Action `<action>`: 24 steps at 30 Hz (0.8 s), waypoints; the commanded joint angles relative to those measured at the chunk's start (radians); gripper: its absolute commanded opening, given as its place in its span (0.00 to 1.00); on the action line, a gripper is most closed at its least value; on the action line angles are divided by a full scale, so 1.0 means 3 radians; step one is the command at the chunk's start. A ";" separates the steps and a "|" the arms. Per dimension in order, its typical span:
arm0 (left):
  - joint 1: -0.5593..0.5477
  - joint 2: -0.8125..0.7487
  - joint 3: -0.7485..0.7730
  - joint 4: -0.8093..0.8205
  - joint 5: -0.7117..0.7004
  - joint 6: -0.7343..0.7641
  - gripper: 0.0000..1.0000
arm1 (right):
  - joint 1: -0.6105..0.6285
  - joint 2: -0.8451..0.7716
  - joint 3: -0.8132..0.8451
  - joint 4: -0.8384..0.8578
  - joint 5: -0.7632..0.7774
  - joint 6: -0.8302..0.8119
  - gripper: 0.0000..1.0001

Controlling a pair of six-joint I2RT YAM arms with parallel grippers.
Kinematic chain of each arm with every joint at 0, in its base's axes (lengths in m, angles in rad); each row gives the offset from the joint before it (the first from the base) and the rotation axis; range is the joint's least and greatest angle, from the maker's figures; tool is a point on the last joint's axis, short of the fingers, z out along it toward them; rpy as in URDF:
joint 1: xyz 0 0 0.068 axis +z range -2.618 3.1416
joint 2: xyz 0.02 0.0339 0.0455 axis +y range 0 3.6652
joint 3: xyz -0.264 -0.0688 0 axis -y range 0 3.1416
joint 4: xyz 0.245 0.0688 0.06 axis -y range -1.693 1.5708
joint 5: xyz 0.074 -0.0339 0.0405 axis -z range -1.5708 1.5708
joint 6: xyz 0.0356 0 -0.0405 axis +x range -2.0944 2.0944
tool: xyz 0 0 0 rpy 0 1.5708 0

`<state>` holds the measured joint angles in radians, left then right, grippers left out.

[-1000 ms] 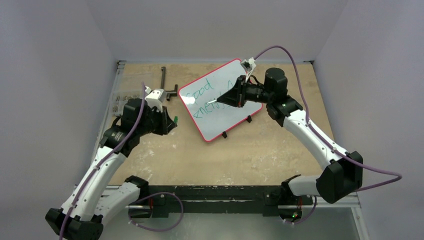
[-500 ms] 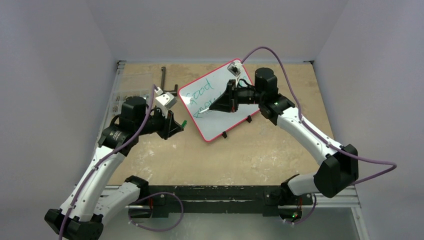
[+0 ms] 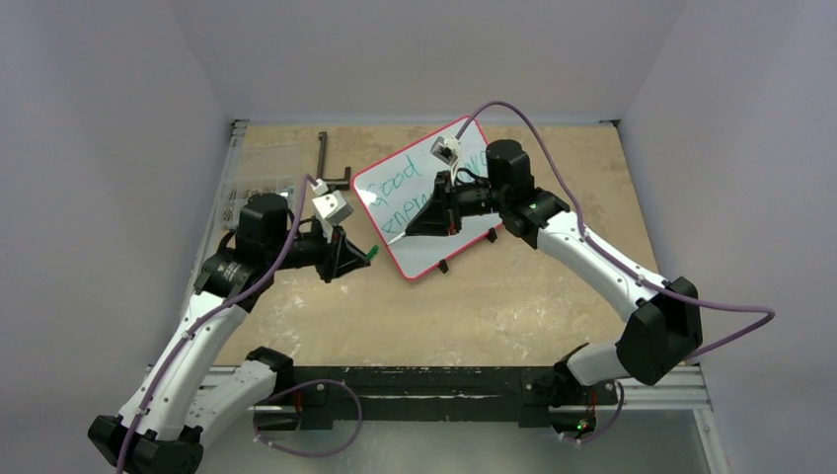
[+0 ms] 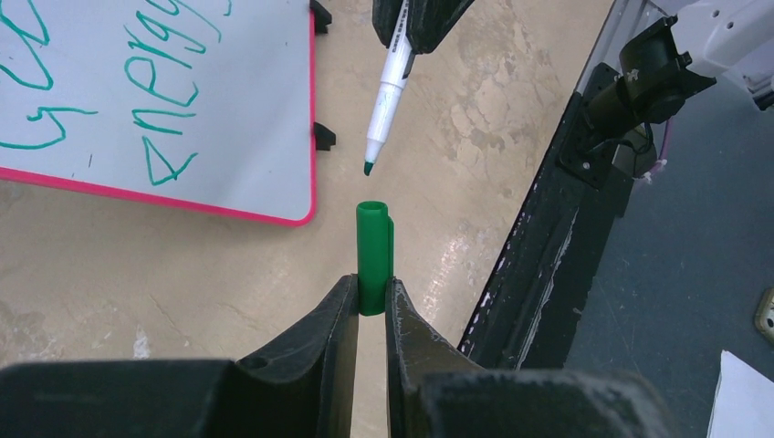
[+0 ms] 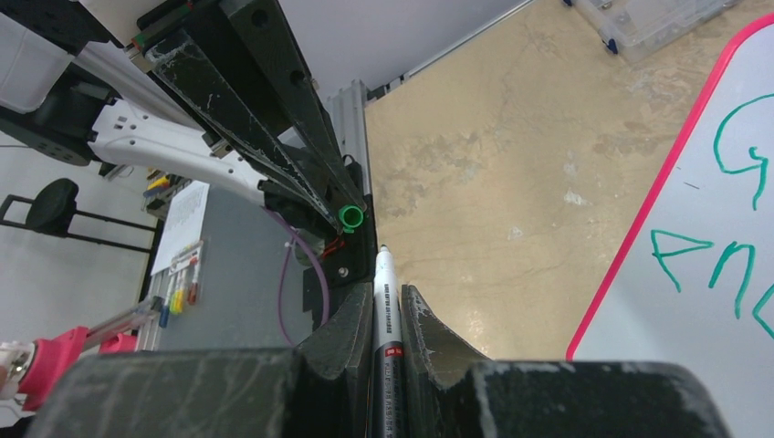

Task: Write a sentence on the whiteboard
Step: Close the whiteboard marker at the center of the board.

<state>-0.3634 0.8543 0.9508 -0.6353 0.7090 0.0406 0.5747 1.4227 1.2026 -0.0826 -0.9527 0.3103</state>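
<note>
Desk (image 3: 326, 306) beige, whiteboard (image 3: 424, 252) lettered. Left jaws grip cap (image 4: 374, 251); right jaws grip marker (image 4: 392, 87), tip just off cap mouth at 12 o'clock, axes nearly aligned.

Robotics lab test cell, plain pale walls (image 3: 424, 49) boxing in a scuffed wooden table (image 3: 395, 316), black mounting rail (image 3: 434, 380) along its near edge, purple cables (image 3: 766, 315)

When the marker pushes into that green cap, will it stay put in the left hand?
Probably mostly. The green cap looks like stiff plastic, so crushing seems unlikely. The left hand pinches only its base, and it's smooth and round, so it may pivot or slip if the marker arrives off-axis.
</note>
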 commanded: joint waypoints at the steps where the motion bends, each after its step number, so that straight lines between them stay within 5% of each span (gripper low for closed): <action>1: -0.0021 -0.0050 -0.0023 0.0124 0.0140 0.0075 0.00 | 0.0046 -0.0006 0.0173 -0.0019 -0.0125 -0.0108 0.00; 24: -0.0148 -0.0046 -0.0060 0.0005 0.0001 0.0101 0.00 | 0.0117 -0.0175 0.0227 -0.0141 -0.0022 -0.0191 0.00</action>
<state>-0.3992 0.8524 0.9379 -0.6460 0.7132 0.0467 0.6052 1.4170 1.2201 -0.1284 -0.9718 0.2703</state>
